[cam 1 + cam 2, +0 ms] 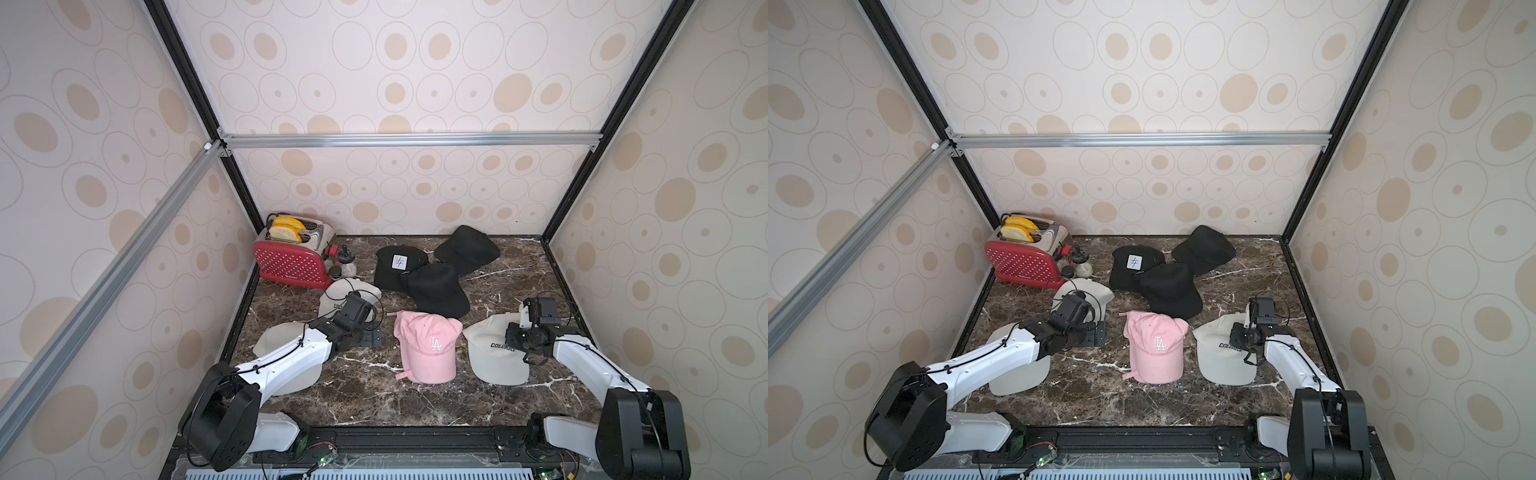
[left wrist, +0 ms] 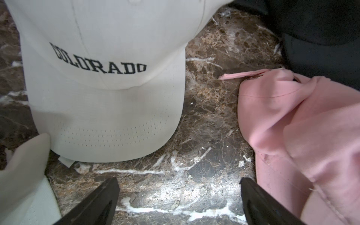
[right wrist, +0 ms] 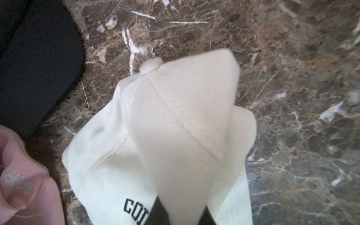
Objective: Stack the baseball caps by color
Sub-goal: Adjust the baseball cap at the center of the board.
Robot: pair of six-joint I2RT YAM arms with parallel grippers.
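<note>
A pink LA cap (image 1: 428,349) (image 2: 292,126) lies at the table's middle. Behind it, three black caps overlap: one with a white patch (image 1: 399,264), one at the far back (image 1: 467,247), and one nearest the pink cap (image 1: 436,291). My left gripper (image 1: 372,332) (image 2: 178,181) hangs open over bare marble, between the pink cap and an off-white COLORADO cap (image 1: 338,293) (image 2: 107,58). A second off-white cap (image 1: 274,336) lies partly under my left arm. My right gripper (image 1: 513,336) (image 3: 182,212) is shut on a fold of the crown of a third off-white cap (image 1: 494,357) (image 3: 175,116).
A red toaster (image 1: 291,262) with bread in its slots stands in the back left corner, with small bottles (image 1: 345,262) beside it. Patterned walls close the table on three sides. The marble table (image 1: 361,399) has a black rail along its front edge.
</note>
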